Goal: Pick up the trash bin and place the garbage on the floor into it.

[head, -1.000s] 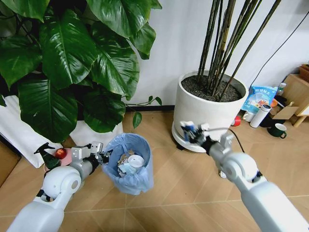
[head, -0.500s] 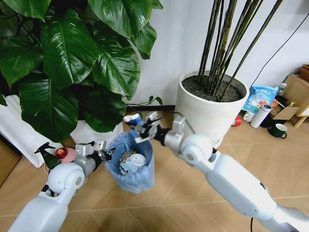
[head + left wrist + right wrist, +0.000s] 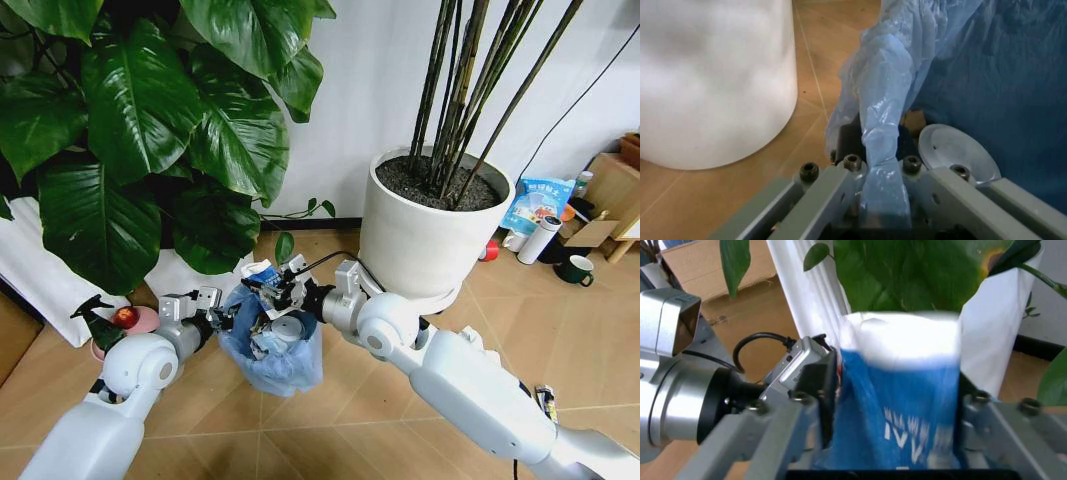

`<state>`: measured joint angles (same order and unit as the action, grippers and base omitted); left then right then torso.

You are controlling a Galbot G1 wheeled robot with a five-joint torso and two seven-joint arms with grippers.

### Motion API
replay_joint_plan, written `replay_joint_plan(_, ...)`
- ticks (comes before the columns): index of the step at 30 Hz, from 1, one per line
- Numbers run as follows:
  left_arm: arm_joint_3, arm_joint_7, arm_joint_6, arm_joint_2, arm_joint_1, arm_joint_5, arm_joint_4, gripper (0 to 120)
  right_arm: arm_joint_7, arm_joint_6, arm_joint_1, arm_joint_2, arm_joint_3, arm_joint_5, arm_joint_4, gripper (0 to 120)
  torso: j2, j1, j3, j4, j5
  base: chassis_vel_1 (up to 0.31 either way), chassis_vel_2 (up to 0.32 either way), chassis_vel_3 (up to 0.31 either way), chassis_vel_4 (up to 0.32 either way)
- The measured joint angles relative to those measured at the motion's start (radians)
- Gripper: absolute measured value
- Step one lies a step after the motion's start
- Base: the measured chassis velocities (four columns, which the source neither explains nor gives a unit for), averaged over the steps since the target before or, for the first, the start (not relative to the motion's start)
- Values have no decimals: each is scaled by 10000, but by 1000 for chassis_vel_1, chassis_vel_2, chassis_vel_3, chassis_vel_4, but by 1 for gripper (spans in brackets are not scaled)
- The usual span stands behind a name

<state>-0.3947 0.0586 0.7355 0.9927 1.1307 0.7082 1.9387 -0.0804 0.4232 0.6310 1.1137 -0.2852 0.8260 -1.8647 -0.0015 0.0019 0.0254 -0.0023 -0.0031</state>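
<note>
**Wrapper over bin**

Left gripper (image 3: 215, 318) clamps the bagged rim of the trash bin (image 3: 275, 365), which it holds off the floor (image 3: 380, 420) between the plant pots. Right gripper (image 3: 270, 287) releases blue-white wrapper (image 3: 897, 405) above bin opening. White lid (image 3: 953, 152) inside.

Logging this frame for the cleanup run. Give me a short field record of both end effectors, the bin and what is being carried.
left end effector: shut on rim of light blue plastic bag lining the small round trash bin
right end effector: above the bin's opening, releasing blue and white wrapper
bin contents: white round lid, other litter
nearby: large white plant pot, herringbone wooden floor
</note>
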Motion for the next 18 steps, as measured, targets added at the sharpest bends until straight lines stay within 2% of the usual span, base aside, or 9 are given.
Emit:
replay_joint_plan(4, 0, 1, 0, -8, 29, -4, 10, 0, 63, -16, -5, 99, 12, -6, 31, 63, 0, 0, 0, 1, 0, 0, 0, 0, 0)
replay_joint_plan(5, 0, 1, 0, -8, 29, -4, 10, 0, 63, -16, -5, 99, 12, -6, 31, 63, 0, 0, 0, 1, 0, 0, 0, 0, 0)
replay_joint_plan(9, -13, 2, 0, -22, 34, -5, 43, 0, 117, -18, -4, 181, 31, -7, 39, 79, 0, 0, 0, 1, 0, 0, 0, 0, 0)
replay_joint_plan(10, -13, 2, 0, -22, 34, -5, 43, 0, 117, -18, -4, 181, 31, -7, 39, 79, 0, 0, 0, 1, 0, 0, 0, 0, 0)
replay_joint_plan(14, -115, 14, 0, 10, 119, -6, 99, 0, 296, -22, 170, 180, 322, -3, -51, 98, 0, 0, 0, 2, 1, 0, 0, 0, 0)
replay_joint_plan(18, -298, 24, 0, 58, 299, -41, 177, 0, 612, -22, 613, -62, 1041, -27, -184, 100, 1, 0, 0, 3, 1, 0, 0, 0, 0)
